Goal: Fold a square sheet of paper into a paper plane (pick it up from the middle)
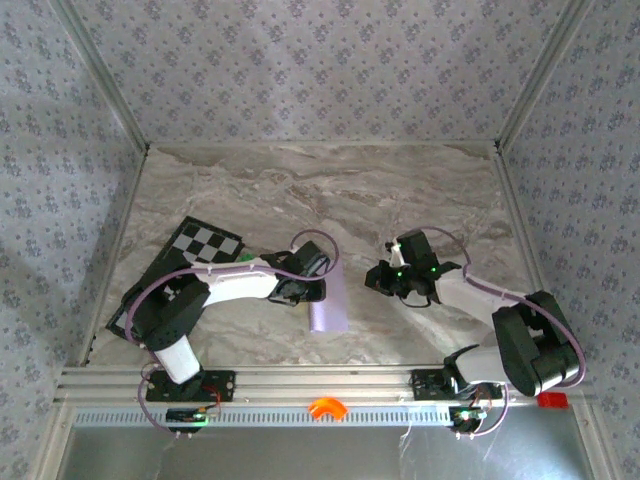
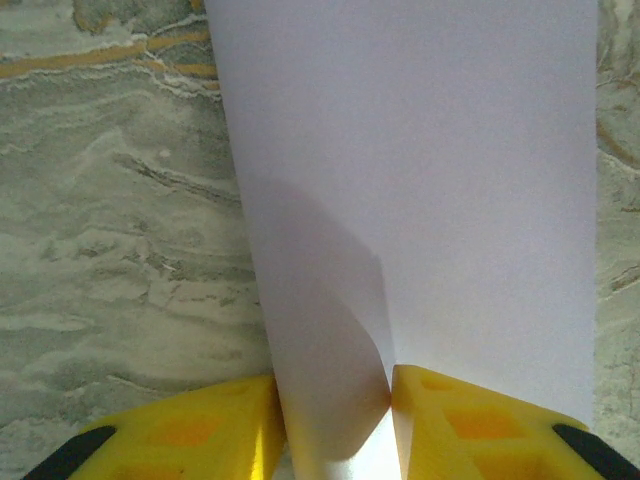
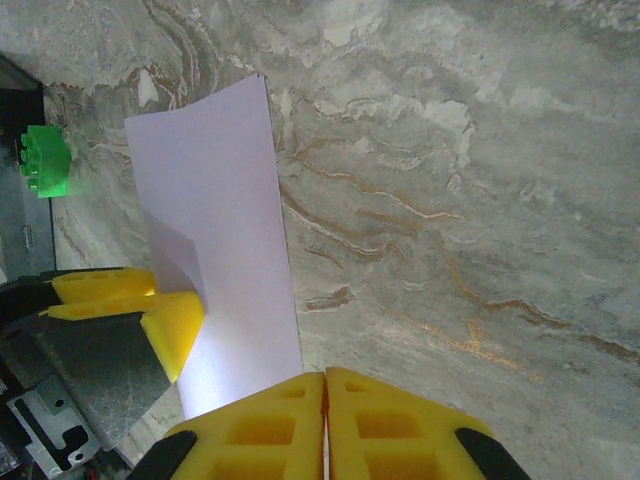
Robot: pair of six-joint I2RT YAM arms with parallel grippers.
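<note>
Running near-to-far, folded square sheet of paper (image 1: 328, 302), at part-open left jaws

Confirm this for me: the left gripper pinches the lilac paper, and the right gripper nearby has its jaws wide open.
Wrong on the right gripper: it is shut, fingers pressed together on nothing, as the right wrist view shows. The left gripper does not pinch the lilac paper either.

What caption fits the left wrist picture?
The left tool stands part open at a curled lilac paper sheet over the marble table.
</note>
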